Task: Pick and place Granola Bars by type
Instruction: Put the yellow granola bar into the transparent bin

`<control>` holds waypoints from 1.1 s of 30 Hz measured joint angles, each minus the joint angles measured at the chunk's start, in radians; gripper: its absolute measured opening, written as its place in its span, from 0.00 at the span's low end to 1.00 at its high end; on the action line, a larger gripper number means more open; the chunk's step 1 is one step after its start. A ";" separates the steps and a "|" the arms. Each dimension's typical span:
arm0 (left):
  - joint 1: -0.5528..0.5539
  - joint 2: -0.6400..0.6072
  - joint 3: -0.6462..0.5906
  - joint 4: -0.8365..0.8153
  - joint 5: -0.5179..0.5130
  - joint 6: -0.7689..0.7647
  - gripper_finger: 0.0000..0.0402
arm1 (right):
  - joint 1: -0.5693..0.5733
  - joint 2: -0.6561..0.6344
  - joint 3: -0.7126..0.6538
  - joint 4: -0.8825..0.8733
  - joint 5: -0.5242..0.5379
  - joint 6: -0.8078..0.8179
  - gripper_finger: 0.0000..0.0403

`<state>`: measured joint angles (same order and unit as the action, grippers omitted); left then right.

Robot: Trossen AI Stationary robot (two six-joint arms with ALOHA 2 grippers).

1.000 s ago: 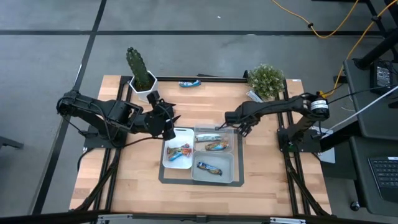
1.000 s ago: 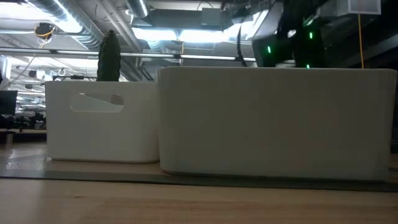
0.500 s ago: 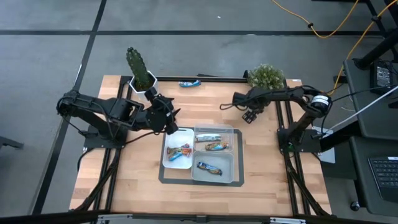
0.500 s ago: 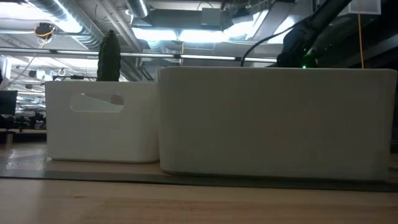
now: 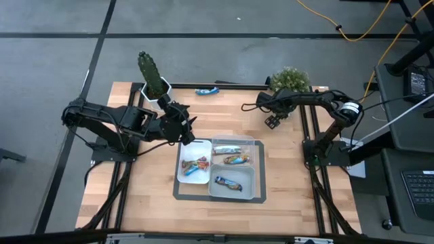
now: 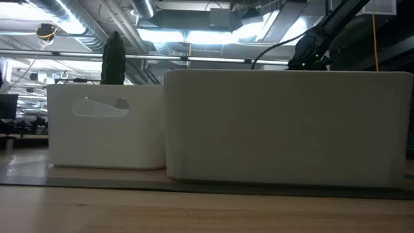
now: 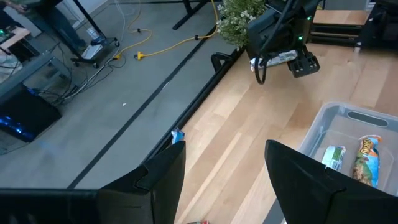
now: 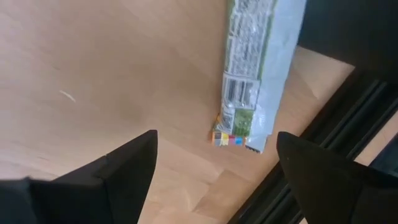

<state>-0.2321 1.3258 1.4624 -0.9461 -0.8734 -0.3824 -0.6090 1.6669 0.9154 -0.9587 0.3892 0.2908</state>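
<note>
Several granola bars lie in the tray: red, orange and blue ones in the white bin [image 5: 194, 165], a silver-green and an orange one in the far clear compartment [image 5: 232, 154], and a blue one in the near clear compartment [image 5: 228, 182]. A blue bar [image 5: 207, 91] lies at the table's far edge. A white-green bar [image 8: 255, 62] lies flat on the table by the leafy plant. My right gripper [image 5: 272, 122] hangs open over the table just short of it. My left gripper [image 5: 186, 129] is open and empty above the white bin's far left corner.
A cactus in a white pot [image 5: 153, 81] stands at the far left and a leafy plant [image 5: 290, 83] at the far right. A black frame rail [image 8: 323, 118] runs along the table's edge beside the white-green bar. The bins' white walls [image 6: 284, 126] fill the low view.
My right gripper has gone from above the clear bin's far right corner toward the table's far right corner and now hangs near the leafy plant. My left gripper has shifted a little toward the far edge. No bar has moved.
</note>
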 joint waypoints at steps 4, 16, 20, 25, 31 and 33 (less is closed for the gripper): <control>0.000 0.000 0.000 0.000 0.000 0.000 0.53 | 0.000 0.000 0.000 0.044 -0.003 -0.029 0.82; -0.001 0.000 0.000 0.000 0.001 -0.024 0.53 | -0.044 0.000 0.000 0.083 -0.025 -0.038 0.82; -0.001 0.000 0.000 0.000 0.001 -0.027 0.53 | -0.055 0.000 0.000 0.094 -0.025 -0.038 0.82; -0.001 0.000 0.000 0.000 0.002 -0.027 0.53 | -0.055 0.000 -0.001 0.114 -0.025 -0.043 0.82; -0.001 0.000 0.000 0.000 0.003 -0.027 0.53 | -0.055 0.000 -0.050 0.142 -0.031 -0.037 0.82; -0.001 0.000 0.000 0.000 0.004 -0.027 0.53 | -0.054 -0.004 -0.071 0.156 -0.023 -0.031 0.82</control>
<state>-0.2329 1.3258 1.4624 -0.9463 -0.8695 -0.4095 -0.6628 1.6625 0.8446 -0.8027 0.3662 0.2596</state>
